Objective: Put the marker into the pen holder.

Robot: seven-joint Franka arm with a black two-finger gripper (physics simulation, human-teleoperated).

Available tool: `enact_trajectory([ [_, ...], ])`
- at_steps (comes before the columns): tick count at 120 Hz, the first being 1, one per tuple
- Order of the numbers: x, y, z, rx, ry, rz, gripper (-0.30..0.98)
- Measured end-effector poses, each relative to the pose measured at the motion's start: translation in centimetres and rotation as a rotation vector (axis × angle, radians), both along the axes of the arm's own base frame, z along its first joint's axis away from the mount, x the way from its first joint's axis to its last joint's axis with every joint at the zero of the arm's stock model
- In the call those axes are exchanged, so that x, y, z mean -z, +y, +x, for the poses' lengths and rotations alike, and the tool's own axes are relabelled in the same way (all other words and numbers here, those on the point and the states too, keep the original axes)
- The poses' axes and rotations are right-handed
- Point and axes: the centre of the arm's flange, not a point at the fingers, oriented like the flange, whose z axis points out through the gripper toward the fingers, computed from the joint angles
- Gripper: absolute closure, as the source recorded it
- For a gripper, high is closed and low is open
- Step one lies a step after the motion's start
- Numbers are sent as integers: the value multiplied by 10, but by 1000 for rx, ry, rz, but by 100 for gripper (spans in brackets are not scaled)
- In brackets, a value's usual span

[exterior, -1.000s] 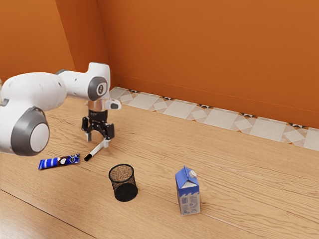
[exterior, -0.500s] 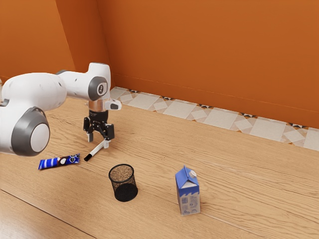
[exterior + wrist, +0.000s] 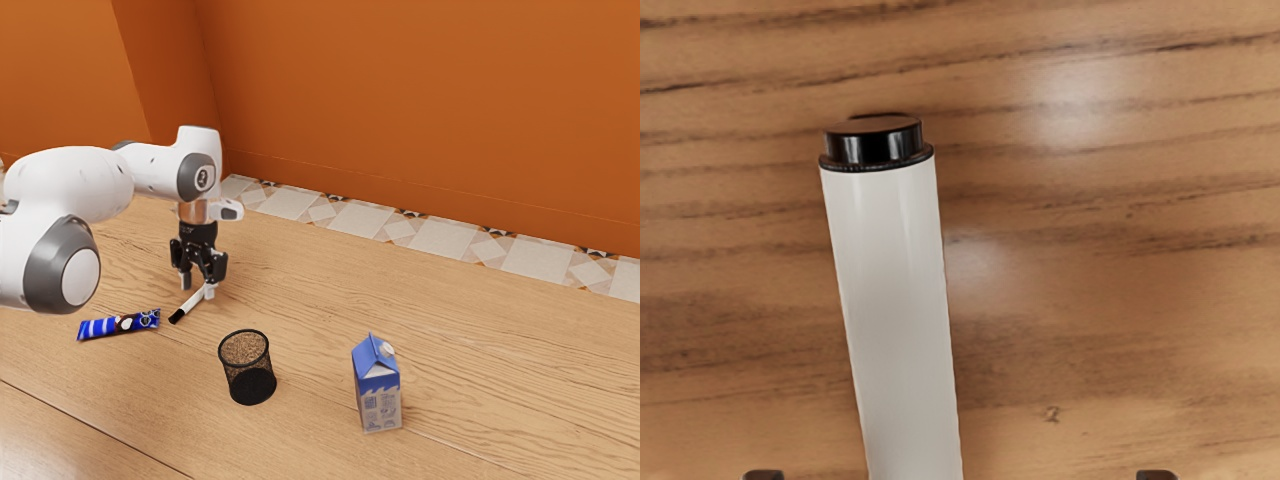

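Note:
My gripper (image 3: 198, 288) is low over the table at the white marker's far end, its fingers parted. The marker (image 3: 190, 304) lies flat, its black cap toward the exterior view's lower left. In the wrist view the marker (image 3: 898, 320) shows its white barrel and black end plug. Dark fingertips stand on both sides of the barrel with gaps between, so the gripper (image 3: 960, 474) is open around it, the barrel nearer one finger. The black mesh pen holder (image 3: 235, 376) stands upright, apart from the marker, with nothing seen in it.
A blue-and-white milk carton (image 3: 380, 396) stands apart from the pen holder toward the exterior view's right. A blue striped packet (image 3: 102, 328) lies left of the marker's cap. An orange wall (image 3: 420, 110) rises behind the wooden table.
My gripper's fingers have come closer together around the marker's end, while the hand has stayed at about the same place. The marker, pen holder, packet and carton have not visibly moved.

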Motion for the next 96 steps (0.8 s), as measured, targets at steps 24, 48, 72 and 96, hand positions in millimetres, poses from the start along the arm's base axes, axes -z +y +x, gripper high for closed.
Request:
enact_trajectory([
  [24,6,4,9,3,-21,-1,30],
  [48,11,7,8,3,-21,-7,46],
  [72,11,7,8,5,-22,-8,68],
  [96,-2,5,9,11,-38,0,76],
])
